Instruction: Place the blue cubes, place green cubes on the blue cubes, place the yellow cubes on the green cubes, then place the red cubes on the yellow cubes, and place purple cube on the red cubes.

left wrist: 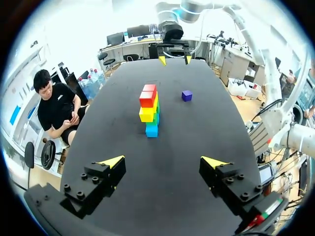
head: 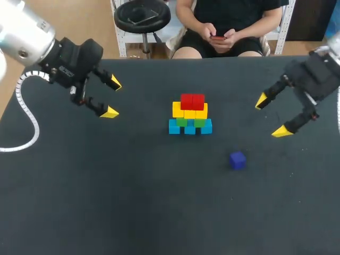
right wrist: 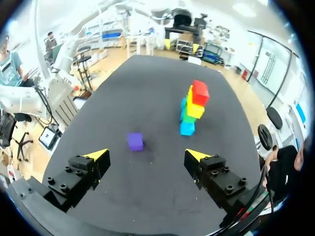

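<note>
- The right claw [head: 271, 116] is wide open and holds nothing. It hangs over the right side of the dark table [head: 106, 202].
- The purple cube [head: 237, 160] sits alone on the table. In the head view it is near this claw, at about 7 o'clock from it, and touches nothing.
- The left claw [head: 112, 97] is wide open too, with nothing in it.
- The pile [head: 190, 114] of cubes stands in the middle. It is at 3 o'clock from the left claw and 9 o'clock from the right claw, well apart from both.
- In the pile, the blue cubes [head: 190, 128] are at the bottom. The green cubes [head: 183, 122] sit on them, then the yellow cubes [head: 189, 111], with the red cubes [head: 192, 101] on top.
- The purple cube is at about 4 o'clock from the pile, not touching it.
</note>
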Tool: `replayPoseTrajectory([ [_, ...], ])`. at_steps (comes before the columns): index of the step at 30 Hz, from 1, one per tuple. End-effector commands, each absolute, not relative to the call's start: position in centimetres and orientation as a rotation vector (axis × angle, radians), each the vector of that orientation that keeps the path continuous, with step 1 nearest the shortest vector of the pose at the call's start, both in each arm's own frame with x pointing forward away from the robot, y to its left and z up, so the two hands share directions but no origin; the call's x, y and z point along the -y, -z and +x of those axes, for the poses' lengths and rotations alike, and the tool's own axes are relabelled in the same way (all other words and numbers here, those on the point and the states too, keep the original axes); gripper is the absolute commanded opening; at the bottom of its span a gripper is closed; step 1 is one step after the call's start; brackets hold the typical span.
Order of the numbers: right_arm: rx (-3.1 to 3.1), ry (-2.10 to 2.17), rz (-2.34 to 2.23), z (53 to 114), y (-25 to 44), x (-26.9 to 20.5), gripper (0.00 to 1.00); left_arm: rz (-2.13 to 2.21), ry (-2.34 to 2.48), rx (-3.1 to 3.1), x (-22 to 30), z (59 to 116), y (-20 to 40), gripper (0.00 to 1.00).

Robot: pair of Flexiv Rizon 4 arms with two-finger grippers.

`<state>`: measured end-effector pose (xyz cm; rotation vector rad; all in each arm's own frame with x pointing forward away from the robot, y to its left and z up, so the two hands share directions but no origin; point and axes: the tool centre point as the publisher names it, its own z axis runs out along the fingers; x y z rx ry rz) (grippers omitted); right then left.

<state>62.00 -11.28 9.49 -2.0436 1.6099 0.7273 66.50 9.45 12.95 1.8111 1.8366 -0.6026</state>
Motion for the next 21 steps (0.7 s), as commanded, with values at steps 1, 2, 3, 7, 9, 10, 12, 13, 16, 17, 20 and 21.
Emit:
replayPoseTrajectory([
  [1,-1.629,-0.658,-2.105,60.7,-9.6,9.8,1.00,1.813,0.603,-1.834,-9.5,66.6,-12.9,1.00],
  [2,-1.631,-0.647,-2.112,60.5,-9.5,9.6,1.00,1.813,0.603,-1.834,-9.5,66.6,-12.9,1.00],
  [3,-1.633,-0.646,-2.116,60.3,-9.4,9.4,1.00,1.813,0.603,-1.834,-9.5,66.6,-12.9,1.00],
  [7,-1.631,-0.651,-2.133,59.5,-8.9,8.7,1.00,1.813,0.603,-1.834,-9.5,66.6,-12.9,1.00],
  [9,-1.643,-0.652,-2.141,59.2,-8.4,8.4,1.00,1.813,0.603,-1.834,-9.5,66.6,-12.9,1.00],
  [10,-1.643,-0.665,-2.143,59.0,-8.1,8.2,1.00,1.813,0.603,-1.834,-9.5,66.6,-12.9,1.00],
  [12,-1.638,-0.682,-2.144,58.7,-7.5,7.9,1.00,1.813,0.603,-1.834,-9.5,66.6,-12.9,1.00],
  [13,-1.644,-0.682,-2.151,58.5,-7.2,7.8,1.00,1.813,0.603,-1.834,-9.5,66.6,-12.9,1.00],
  [16,-1.650,-0.700,-2.159,58.3,-6.2,7.6,1.00,1.813,0.603,-1.834,-9.5,66.6,-12.9,1.00],
  [17,-1.654,-0.711,-2.157,58.2,-5.9,7.6,1.00,1.813,0.603,-1.834,-9.5,66.6,-12.9,1.00],
  [20,-1.669,-0.720,-2.166,58.2,-5.1,7.6,1.00,1.813,0.603,-1.834,-9.5,66.6,-12.9,1.00],
  [21,-1.668,-0.718,-2.169,58.2,-4.9,7.6,1.00,1.813,0.603,-1.834,-9.5,66.6,-12.9,1.00],
])
